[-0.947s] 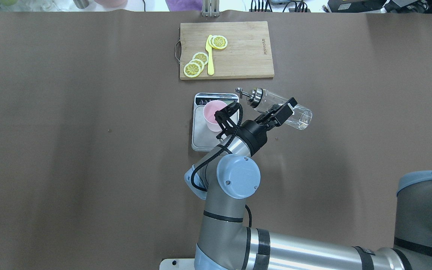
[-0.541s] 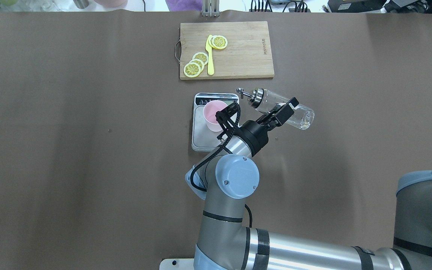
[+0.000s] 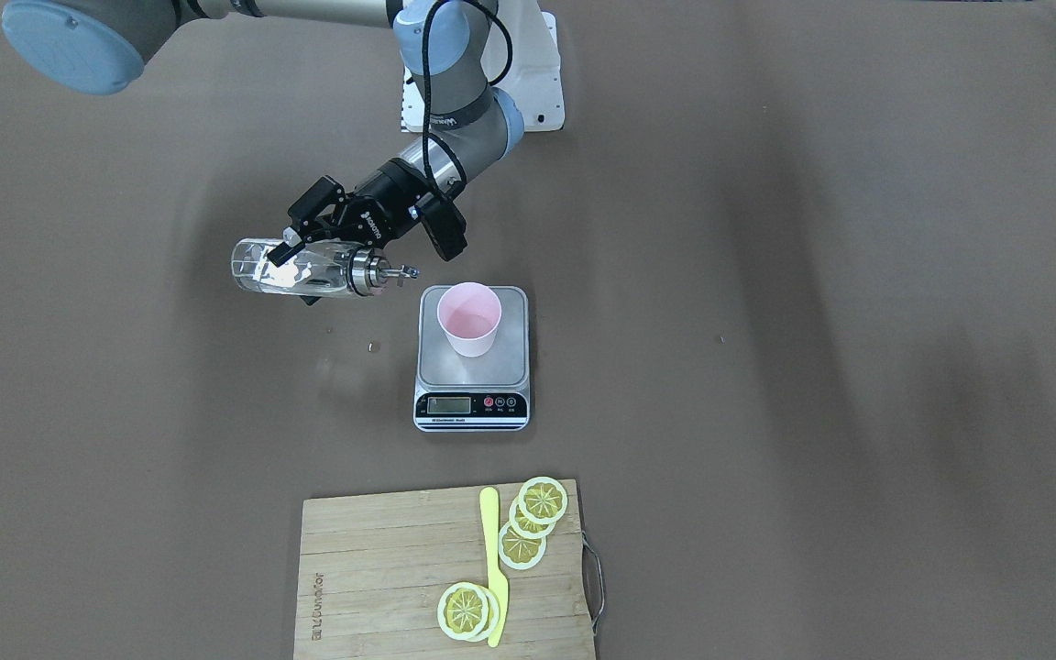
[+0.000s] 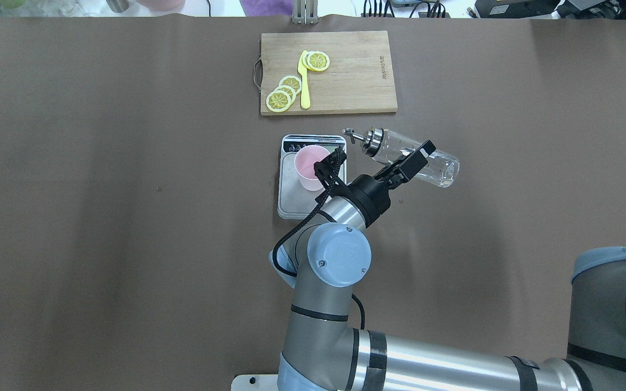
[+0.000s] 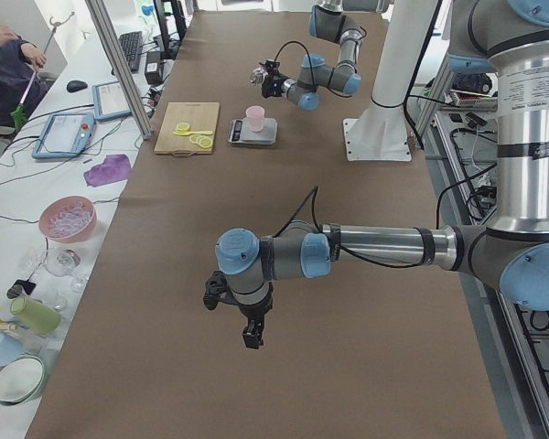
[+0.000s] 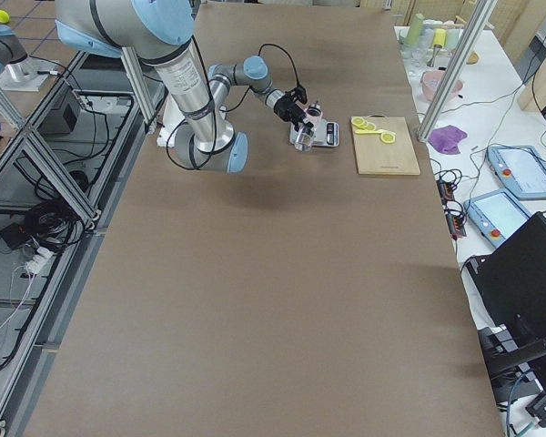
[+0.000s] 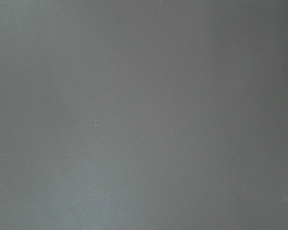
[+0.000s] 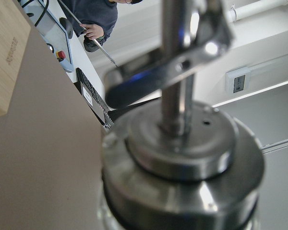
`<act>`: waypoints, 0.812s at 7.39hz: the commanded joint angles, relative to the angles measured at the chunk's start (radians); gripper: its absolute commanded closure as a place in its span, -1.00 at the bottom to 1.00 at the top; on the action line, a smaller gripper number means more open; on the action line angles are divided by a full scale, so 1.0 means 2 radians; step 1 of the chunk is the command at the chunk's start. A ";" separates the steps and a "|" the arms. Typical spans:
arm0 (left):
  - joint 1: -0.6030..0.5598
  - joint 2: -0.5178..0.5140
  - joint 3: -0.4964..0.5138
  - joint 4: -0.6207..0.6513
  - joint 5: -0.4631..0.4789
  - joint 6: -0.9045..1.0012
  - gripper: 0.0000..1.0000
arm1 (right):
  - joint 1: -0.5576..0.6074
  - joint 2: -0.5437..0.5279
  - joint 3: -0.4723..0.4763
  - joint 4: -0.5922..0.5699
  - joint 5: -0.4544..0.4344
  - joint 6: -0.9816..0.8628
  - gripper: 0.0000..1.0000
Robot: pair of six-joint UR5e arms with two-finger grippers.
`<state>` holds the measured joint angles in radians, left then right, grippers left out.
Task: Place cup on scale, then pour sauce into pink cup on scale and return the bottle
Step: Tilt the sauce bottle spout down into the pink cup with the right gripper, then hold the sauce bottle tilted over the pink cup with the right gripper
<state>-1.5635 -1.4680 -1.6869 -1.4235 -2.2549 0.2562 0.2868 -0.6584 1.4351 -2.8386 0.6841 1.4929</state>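
The pink cup stands upright on the steel scale, near the middle of its platform. My right gripper is shut on the clear glass bottle, held almost level above the table just right of the scale. The spout points toward the scale, off its corner and clear of the cup. The metal collar fills the right wrist view. I cannot make out the sauce inside. My left gripper hangs over bare table far away; I cannot tell its state.
A wooden cutting board with lemon slices and a yellow knife lies beyond the scale. A person sits past the table's far side. The left wrist view shows only brown table cover.
The bottle has shifted slightly to the right, away from the cup, still gripped. The right arm's elbow has drifted a little left and back.
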 commanded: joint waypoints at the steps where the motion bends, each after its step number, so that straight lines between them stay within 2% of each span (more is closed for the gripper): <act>1: 0.000 0.000 0.004 0.000 0.000 0.000 -0.97 | 0.000 0.023 -0.033 -0.007 0.001 0.001 1.00; 6: 0.000 0.000 0.004 0.000 0.000 0.000 -0.97 | -0.005 0.042 -0.067 -0.056 0.002 0.019 1.00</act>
<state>-1.5631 -1.4680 -1.6788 -1.4236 -2.2556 0.2562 0.2798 -0.5928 1.3280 -2.9330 0.6870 1.5249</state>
